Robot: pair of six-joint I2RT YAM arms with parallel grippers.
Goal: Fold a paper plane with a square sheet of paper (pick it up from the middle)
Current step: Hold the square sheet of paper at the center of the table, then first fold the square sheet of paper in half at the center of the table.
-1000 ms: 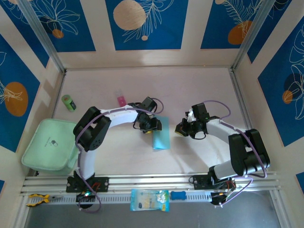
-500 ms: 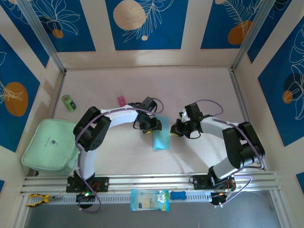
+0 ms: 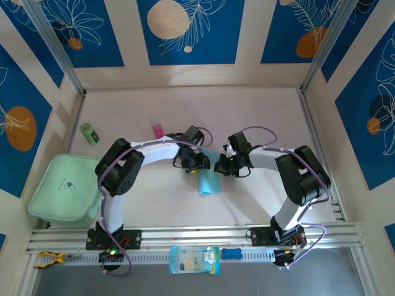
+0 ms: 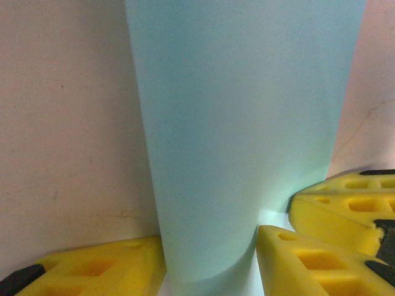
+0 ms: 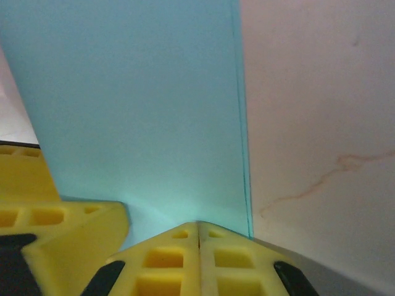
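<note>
The square sheet of paper (image 3: 209,180) lies folded into a narrow light cyan strip at the table's middle. My left gripper (image 3: 196,161) sits on its far end. In the left wrist view the paper (image 4: 247,123) bulges up between the two yellow fingers (image 4: 92,271), which stand apart, so my left gripper (image 4: 210,265) is half open. My right gripper (image 3: 221,165) is shut, its fingertips (image 5: 179,253) together, and rests on the paper (image 5: 136,105) near the right edge, right beside the left gripper.
A small pink block (image 3: 158,131) and a green roll (image 3: 89,133) lie at the back left. A mint-green pouch (image 3: 65,188) sits at the left edge. A blue-and-yellow packet (image 3: 194,259) lies on the front rail.
My right gripper has moved left across the table onto the paper beside the left gripper. The left gripper and the paper have stayed put.
</note>
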